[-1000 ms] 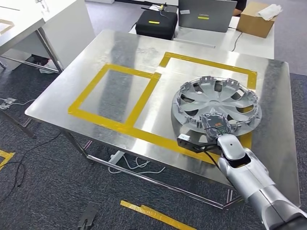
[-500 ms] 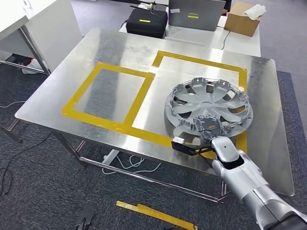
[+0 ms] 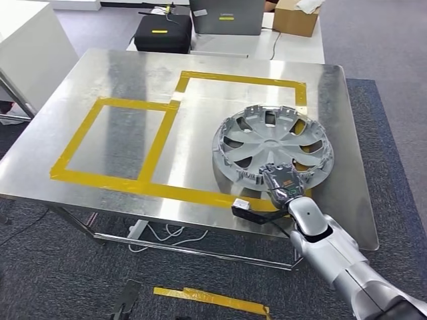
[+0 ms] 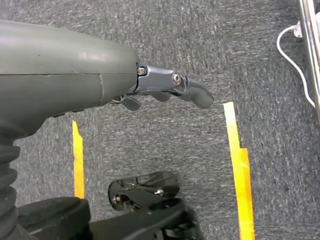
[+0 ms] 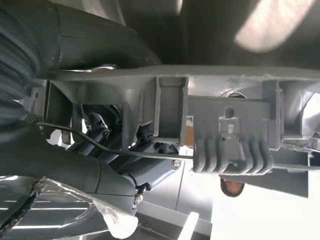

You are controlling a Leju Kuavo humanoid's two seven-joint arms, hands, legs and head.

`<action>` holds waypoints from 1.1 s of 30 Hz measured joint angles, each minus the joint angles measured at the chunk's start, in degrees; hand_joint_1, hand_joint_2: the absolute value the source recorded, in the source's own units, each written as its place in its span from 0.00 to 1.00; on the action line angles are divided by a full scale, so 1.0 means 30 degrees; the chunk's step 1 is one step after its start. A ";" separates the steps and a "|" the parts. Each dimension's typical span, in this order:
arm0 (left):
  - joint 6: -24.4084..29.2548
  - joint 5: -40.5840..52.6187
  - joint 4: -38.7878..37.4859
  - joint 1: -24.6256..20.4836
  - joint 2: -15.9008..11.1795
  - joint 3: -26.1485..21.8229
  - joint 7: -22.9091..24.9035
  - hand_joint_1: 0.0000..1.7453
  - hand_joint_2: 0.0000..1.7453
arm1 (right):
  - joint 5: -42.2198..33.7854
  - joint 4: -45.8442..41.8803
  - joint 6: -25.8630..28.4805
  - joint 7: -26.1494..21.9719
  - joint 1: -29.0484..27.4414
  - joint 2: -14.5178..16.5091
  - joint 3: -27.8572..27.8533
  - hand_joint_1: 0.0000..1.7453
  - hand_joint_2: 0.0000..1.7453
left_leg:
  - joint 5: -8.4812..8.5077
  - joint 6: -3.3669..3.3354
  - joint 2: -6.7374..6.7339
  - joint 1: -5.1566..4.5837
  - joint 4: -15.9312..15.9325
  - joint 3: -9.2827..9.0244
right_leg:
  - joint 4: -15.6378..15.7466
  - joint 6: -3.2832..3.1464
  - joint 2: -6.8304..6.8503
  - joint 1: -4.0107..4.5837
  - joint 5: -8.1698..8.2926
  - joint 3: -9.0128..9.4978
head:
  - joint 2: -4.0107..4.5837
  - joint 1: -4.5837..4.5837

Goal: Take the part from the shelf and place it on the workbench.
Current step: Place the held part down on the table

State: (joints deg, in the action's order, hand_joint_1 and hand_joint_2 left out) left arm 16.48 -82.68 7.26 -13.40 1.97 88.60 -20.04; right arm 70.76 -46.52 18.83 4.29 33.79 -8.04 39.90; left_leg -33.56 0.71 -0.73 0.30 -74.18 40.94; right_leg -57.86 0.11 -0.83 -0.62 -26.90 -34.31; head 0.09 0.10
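Observation:
A grey wheel cover (image 3: 271,143) lies inner side up on the steel workbench (image 3: 115,73), over the near right corner of the right-hand yellow tape square. My right hand (image 3: 283,180) grips its near rim from the bench's front edge. In the right wrist view my right hand's fingers (image 5: 113,150) curl around the ribbed clips of the wheel cover's rim (image 5: 226,115). Whether the near rim is lifted off the bench I cannot tell. My left hand (image 4: 166,87) hangs over the grey carpet with its fingers stretched out and nothing in it.
A second yellow tape square (image 3: 108,140) marks the bench's left half. Behind the bench stand a black case (image 3: 160,32), a laptop (image 3: 227,15) and a cardboard box (image 3: 297,17). A white table (image 3: 30,47) is at the left. Tape strips (image 3: 211,300) and cables lie on the floor.
The whole view has shifted, so the camera has moved. My right hand still holds the wheel cover's near rim, which has shifted to the right on the bench.

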 joint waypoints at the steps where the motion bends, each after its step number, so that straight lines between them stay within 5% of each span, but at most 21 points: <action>1: 0.0009 0.0000 0.0000 0.0000 0.0002 0.0002 0.0004 0.00 1.00 | 0.0007 0.0046 0.0022 0.0015 -0.0074 0.0000 0.0016 1.00 1.00 | 0.0597 -0.0049 0.0035 0.0000 0.0564 -0.0150 | -0.0009 0.0002 -0.0165 0.0000 -0.0013 0.0028 | 0.0000 -0.0002; 4: 0.0046 0.0000 0.0000 -0.0040 -0.0016 0.0004 0.0006 0.00 1.00 | 0.0013 0.0131 0.0088 0.0035 -0.0122 0.0000 0.0025 1.00 1.00 | 0.2419 -0.0296 0.0449 0.0002 0.3986 -0.1506 | -0.0051 0.0102 -0.0598 0.0031 -0.0081 0.0066 | 0.0000 0.0009; 9: 0.0073 0.0009 0.0002 -0.0115 0.0044 0.0009 0.0027 0.00 1.00 | 0.0025 0.0237 0.0233 0.0067 -0.0168 -0.0031 -0.0011 1.00 1.00 | 0.2538 -0.0678 0.0497 0.0015 0.5202 -0.1962 | -0.0106 0.0612 -0.0706 -0.0030 -0.0223 -0.0233 | 0.0000 0.0040; 11: 0.0124 0.0085 0.0004 -0.0143 0.0069 0.0009 0.0045 0.00 1.00 | 0.0084 0.0267 0.0467 0.0077 -0.0153 -0.0057 -0.0031 1.00 1.00 | 0.2643 -0.0875 0.0372 0.0083 0.5381 -0.2021 | -0.1387 0.0750 -0.0293 -0.0037 -0.1028 -0.0915 | 0.0000 0.0087; 13: 0.0242 0.0255 0.0004 -0.0133 0.0069 0.0009 0.0137 0.00 1.00 | 0.0195 0.0306 0.1137 0.0045 -0.0290 -0.0058 -0.0046 1.00 1.00 | 0.2652 -0.0930 0.0298 0.0070 0.5385 -0.2017 | -0.3891 0.0844 0.0025 -0.0038 -0.2074 -0.2103 | 0.0000 0.0102; 15: 0.0412 0.0439 0.0005 -0.0098 0.0082 0.0011 0.0317 0.00 1.00 | 0.0399 0.0319 0.2075 -0.0122 -0.0628 -0.0078 -0.0113 1.00 1.00 | 0.2646 -0.0935 0.0267 0.0060 0.5373 -0.2023 | -0.5157 0.0898 0.0098 -0.0040 -0.2210 -0.2745 | 0.0000 0.0106; 16: 0.0490 0.0517 0.0005 -0.0085 0.0087 0.0013 0.0403 0.00 1.00 | 0.0529 0.0302 0.2487 -0.0261 -0.0788 -0.0089 -0.0155 1.00 1.00 | 0.2642 -0.0932 0.0266 0.0060 0.5366 -0.2029 | -0.4855 0.0892 0.0106 -0.0039 -0.1846 -0.2619 | 0.0000 0.0111; 19: 0.0727 0.0900 0.0007 -0.0108 0.0102 0.0016 0.0694 0.00 1.00 | 0.1044 -0.0053 0.3465 -0.0918 -0.1105 -0.0100 -0.0228 1.00 1.00 | 0.2578 -0.0811 0.0258 0.0011 0.5275 -0.2004 | -0.1252 0.0718 0.0277 0.0015 -0.0231 -0.0835 | 0.0000 0.0109; 21: 0.0838 0.1200 0.0007 -0.0142 0.0107 0.0016 0.0942 0.00 1.00 | 0.1426 -0.0461 0.3812 -0.1364 -0.1250 -0.0066 -0.0180 1.00 1.00 | 0.2547 -0.0692 0.0222 -0.0083 0.5197 -0.1917 | 0.0063 0.0611 0.0363 0.0064 0.0053 -0.0140 | 0.0000 0.0086; 25: 0.0889 0.1687 0.0007 -0.0269 0.0107 0.0016 0.1277 0.00 1.00 | 0.2084 -0.1131 0.3929 -0.2040 -0.1408 0.0178 0.0299 1.00 1.00 | 0.2645 -0.0942 0.0145 -0.0149 0.5256 -0.1893 | 0.0156 0.0597 0.0241 0.0065 0.0152 -0.0139 | 0.0000 0.0051; 33: 0.1100 0.2439 0.0007 -0.0528 0.0198 0.0016 0.1601 0.00 1.00 | 0.2153 -0.2454 0.3972 -0.2745 -0.0845 0.1091 0.2212 1.00 1.00 | 0.2840 -0.0551 0.0140 -0.0059 0.5497 -0.1934 | 0.0130 0.0323 0.0256 0.0175 0.0169 -0.0213 | 0.0000 0.0055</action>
State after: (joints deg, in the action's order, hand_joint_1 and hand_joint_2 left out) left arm 19.78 -75.37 7.28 -14.98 2.57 88.65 -15.24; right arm 77.21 -53.89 30.75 -3.94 31.26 -4.77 46.54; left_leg -25.04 -0.94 -0.31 0.12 -57.69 35.13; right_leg -57.47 1.08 -0.06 -0.09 -26.39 -34.95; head 0.09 0.26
